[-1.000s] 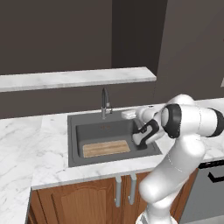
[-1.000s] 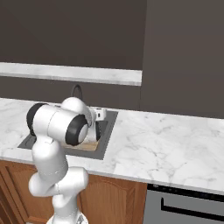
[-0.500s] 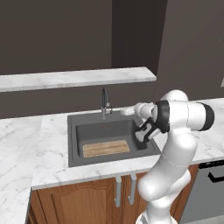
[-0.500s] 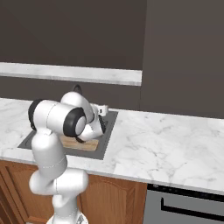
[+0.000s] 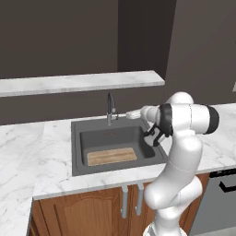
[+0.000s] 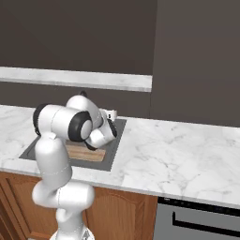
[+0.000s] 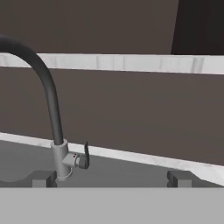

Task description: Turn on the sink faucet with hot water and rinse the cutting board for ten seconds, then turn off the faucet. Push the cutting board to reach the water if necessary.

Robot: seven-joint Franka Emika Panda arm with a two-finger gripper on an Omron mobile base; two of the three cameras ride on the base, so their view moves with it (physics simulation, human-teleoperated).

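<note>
My gripper [image 7: 112,177] hangs with jaws spread wide, grasping nothing, facing the sink faucet [image 7: 57,127]. The cutting board [image 5: 112,156] lies flat in the sink [image 5: 78,159].

Sink [image 6: 117,136] set into white marble counter [image 6: 178,150], largely covered by arm [image 6: 70,126]. Cutting board [image 6: 82,151] lying flat in basin, partly hidden behind arm. Marble shelf [image 6: 93,79] mounted on dark wall above.

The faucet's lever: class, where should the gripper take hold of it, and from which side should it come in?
Probably grip the small dark lever itself, not the spout. It juts sideways from the faucet base as a thin upright blade, so one finger could go on each flat face. In the hand view the open gripper faces it, lever nearer the left fingertip; come in from there, shifting toward it.
</note>
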